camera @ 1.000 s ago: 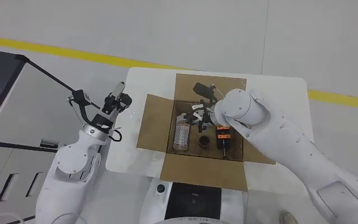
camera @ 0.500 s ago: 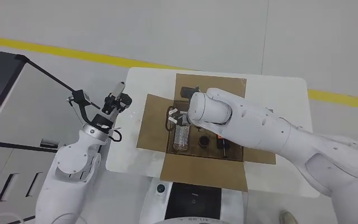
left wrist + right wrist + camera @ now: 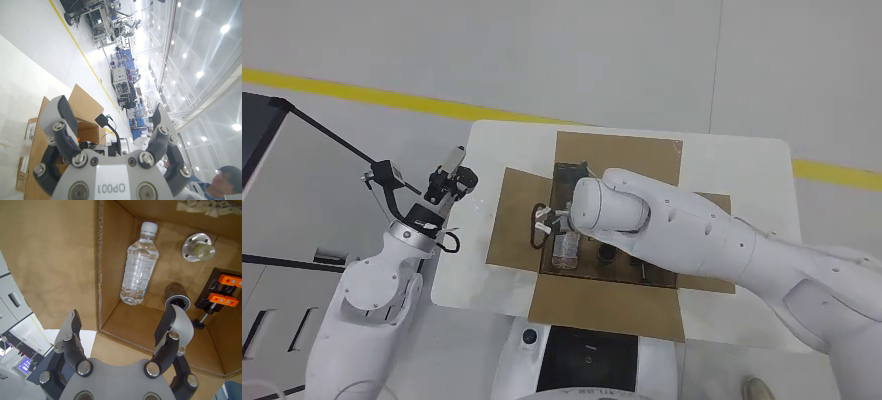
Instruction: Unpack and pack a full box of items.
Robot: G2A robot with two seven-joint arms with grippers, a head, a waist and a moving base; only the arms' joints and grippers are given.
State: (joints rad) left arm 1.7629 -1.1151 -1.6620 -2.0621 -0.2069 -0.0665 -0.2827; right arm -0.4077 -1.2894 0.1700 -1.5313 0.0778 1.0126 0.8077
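The right arm has just swung across the open cardboard box [image 3: 617, 155]. A second ago its wrist hung over the middle of the box, above the clamp and the metal parts, and now it has carried over to the box's left wall, right above the spot where the water bottle [image 3: 139, 275] lies. The left arm has not stirred in that time. To me that reads as the robot settling on the bottle as the next item to unpack, with the grasp itself not yet begun. The right end effector [image 3: 122, 313] is spread wide and holds nothing. One finger sits out over the box's left flap and the other over the box floor, close to a dark linear bearing [image 3: 176, 296]. The bottle is on its side on the floor of the box, lying along the left wall, ahead of the open fingers and below them, clearly not touched. Beside it in the box are a flanged metal coupling [image 3: 196, 249] and a small black-and-orange vise [image 3: 219, 289]. The left end effector [image 3: 110, 102] is raised off to the left of the box over the edge of the white bench [image 3: 742, 160], also fully open and empty.
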